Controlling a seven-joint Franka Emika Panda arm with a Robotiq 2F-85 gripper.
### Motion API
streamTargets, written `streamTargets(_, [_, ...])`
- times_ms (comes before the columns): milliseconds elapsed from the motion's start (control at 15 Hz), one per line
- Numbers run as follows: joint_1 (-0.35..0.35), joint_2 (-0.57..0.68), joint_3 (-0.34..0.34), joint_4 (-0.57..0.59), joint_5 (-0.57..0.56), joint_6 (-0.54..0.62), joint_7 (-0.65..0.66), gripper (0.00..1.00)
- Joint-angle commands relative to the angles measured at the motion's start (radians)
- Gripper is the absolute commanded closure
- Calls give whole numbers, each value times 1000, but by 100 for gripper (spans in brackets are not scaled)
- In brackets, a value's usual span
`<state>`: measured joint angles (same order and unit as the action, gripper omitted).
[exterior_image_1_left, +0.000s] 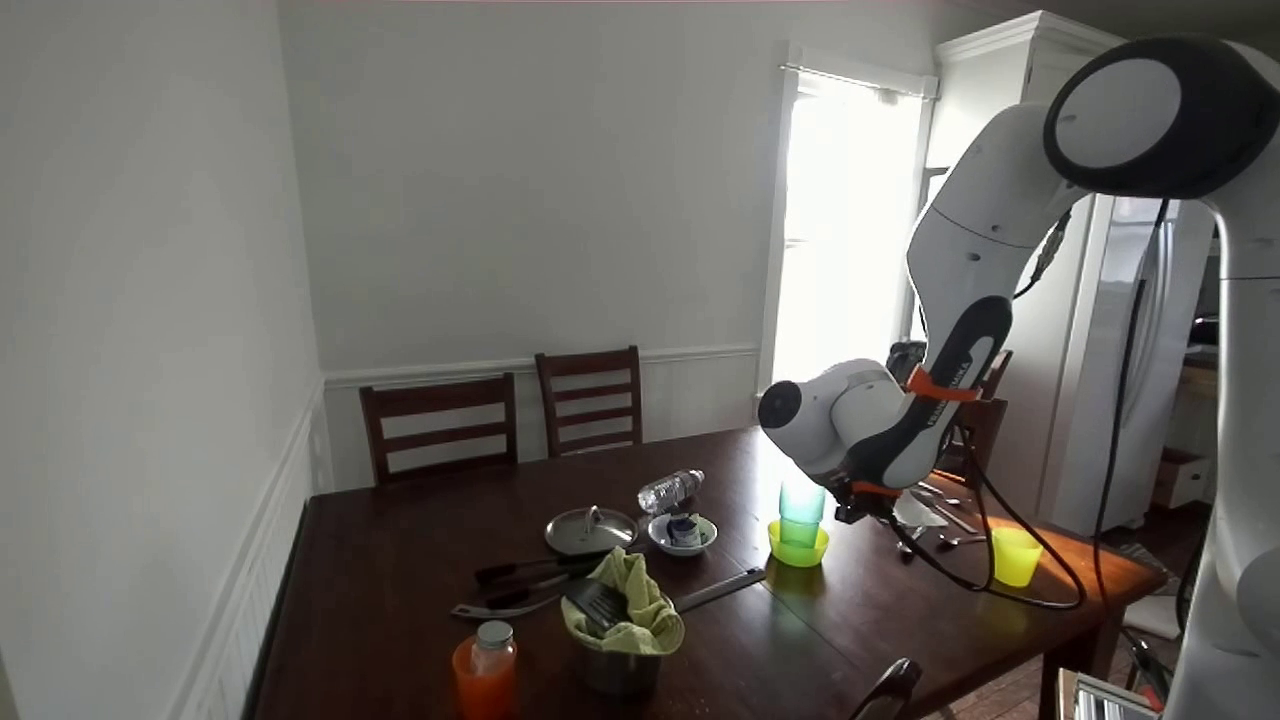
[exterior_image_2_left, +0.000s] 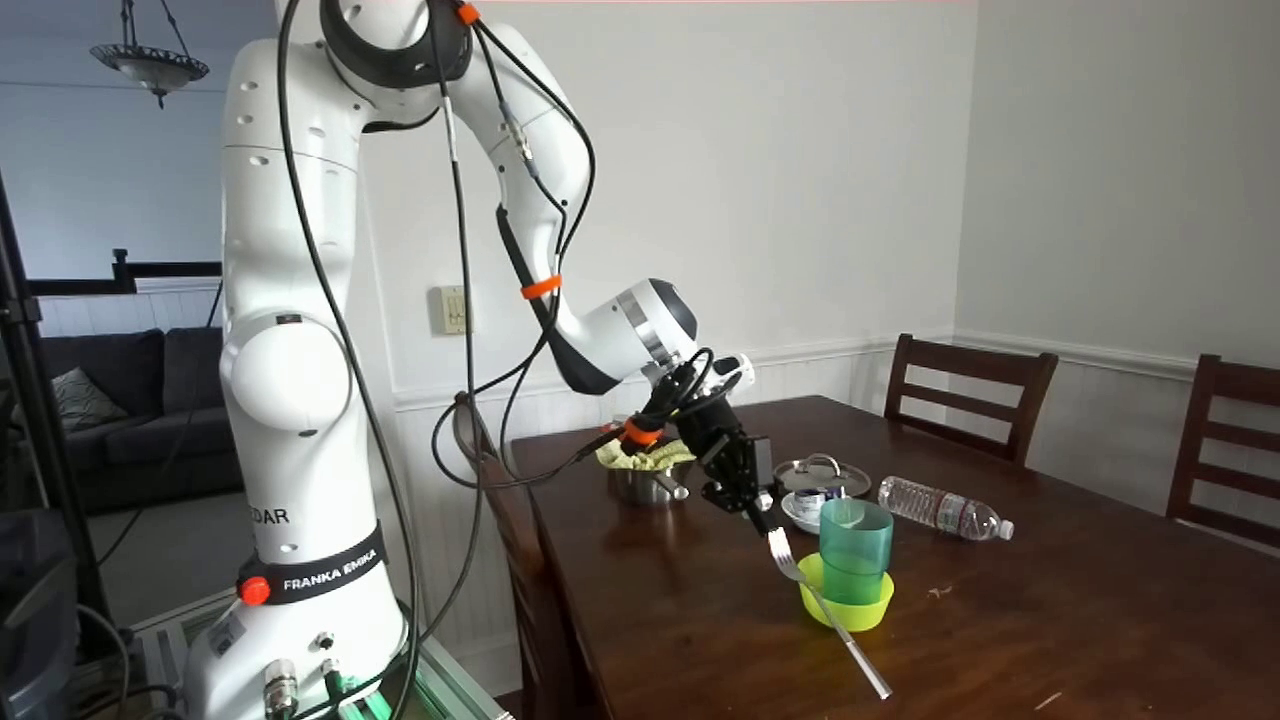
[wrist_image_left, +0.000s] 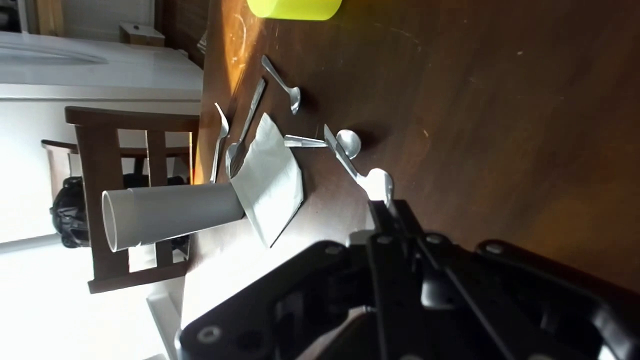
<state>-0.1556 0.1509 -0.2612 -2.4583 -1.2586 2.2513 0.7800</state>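
My gripper (exterior_image_2_left: 766, 524) is shut on the tine end of a metal fork (exterior_image_2_left: 846, 640), whose handle slants down and away from the fingertips. In the wrist view the fingertips (wrist_image_left: 390, 204) pinch the bright fork head (wrist_image_left: 377, 184). I cannot tell whether the handle touches the table. In an exterior view the fork passes in front of a yellow-green bowl (exterior_image_2_left: 846, 612) with a teal cup (exterior_image_2_left: 856, 550) standing in it. The bowl (exterior_image_1_left: 798, 550) and cup (exterior_image_1_left: 800, 515) also show in an exterior view where the arm hides most of the gripper.
Below the fork lie a spoon (wrist_image_left: 348, 143), more cutlery (wrist_image_left: 287, 87) and a white napkin (wrist_image_left: 272, 185). A grey cup (wrist_image_left: 170, 212) and a yellow cup (exterior_image_1_left: 1015, 556) stand nearby. A bottle (exterior_image_2_left: 940, 508), lid (exterior_image_1_left: 590, 531), white bowl (exterior_image_1_left: 683, 548), pot (exterior_image_1_left: 620, 672) and orange cup (exterior_image_1_left: 484, 690) are around.
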Motion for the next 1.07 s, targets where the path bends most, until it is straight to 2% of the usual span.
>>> streamTargets(0, [-19,-115,18,-39,-36,-16,-53,99])
streamTargets(133, [-21,-150,21,-31,-12,-14,-97,99])
streamTargets(200, [-19,-79,25,0,-4,-10,-56,95])
streamTargets(733, [-19,-120,25,-8,-3,-10,-84,95])
streamTargets(800, [-17,-126,28,-7,-12,-12,-86,99])
streamTargets(1000, [-9,-152,43,-3,-26,-13,-101,99])
